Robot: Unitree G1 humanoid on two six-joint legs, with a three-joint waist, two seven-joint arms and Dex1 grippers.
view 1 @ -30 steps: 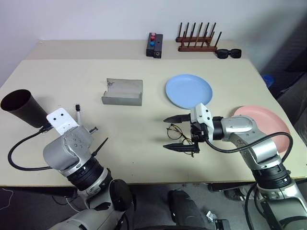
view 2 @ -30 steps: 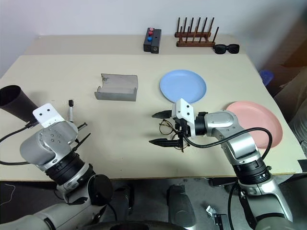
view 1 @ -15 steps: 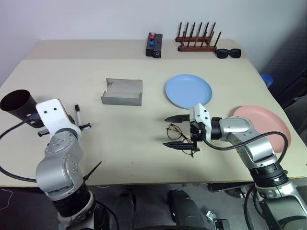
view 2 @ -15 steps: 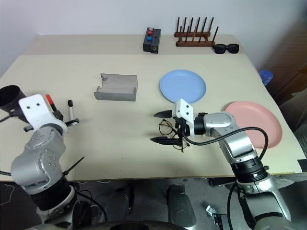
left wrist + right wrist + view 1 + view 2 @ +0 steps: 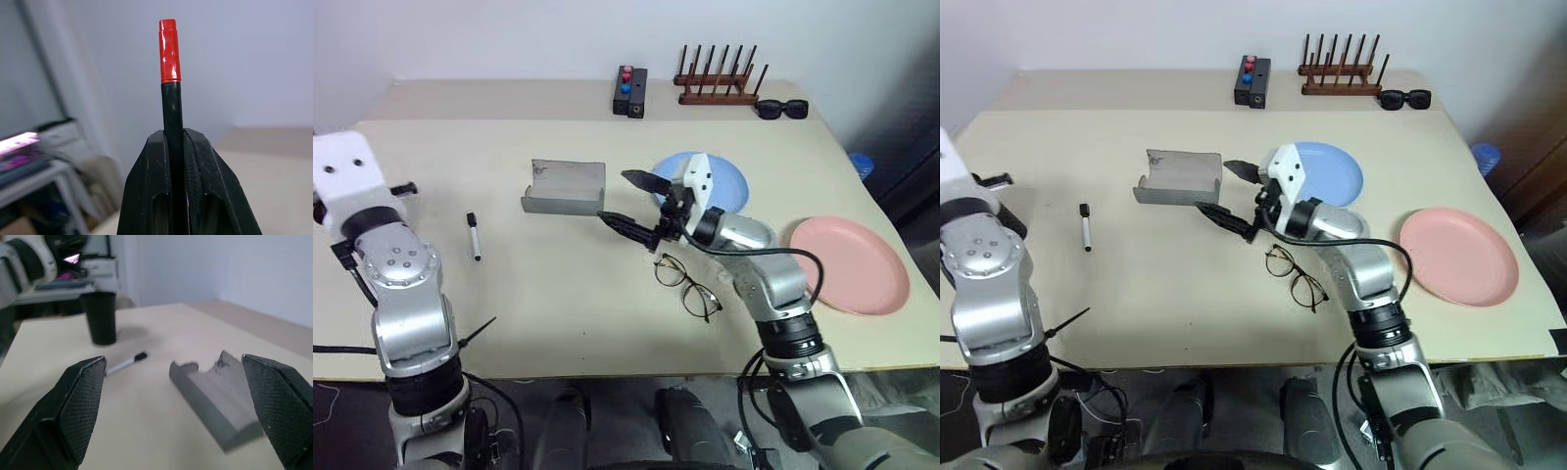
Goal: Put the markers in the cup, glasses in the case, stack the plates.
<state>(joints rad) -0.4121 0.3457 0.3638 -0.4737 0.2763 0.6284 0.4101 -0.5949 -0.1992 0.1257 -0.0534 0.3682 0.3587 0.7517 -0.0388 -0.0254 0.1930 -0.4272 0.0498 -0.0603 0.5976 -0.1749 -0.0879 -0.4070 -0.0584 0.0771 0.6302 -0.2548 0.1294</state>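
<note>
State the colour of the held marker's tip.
Red, on the marker, clearest in the left wrist view.

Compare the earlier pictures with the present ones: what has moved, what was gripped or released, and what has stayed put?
The left gripper, shut on the black marker with the red end, has lifted up and to the left. The right gripper, open and empty, has left the glasses and swung toward the grey case. The glasses, case, white marker, blue plate and pink plate stayed put.

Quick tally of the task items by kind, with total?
Markers: 2 (black marker with red end, white marker)
Plates: 2 (blue plate, pink plate)
Cup: 1
Glasses: 1
Case: 1
Total: 7
</note>
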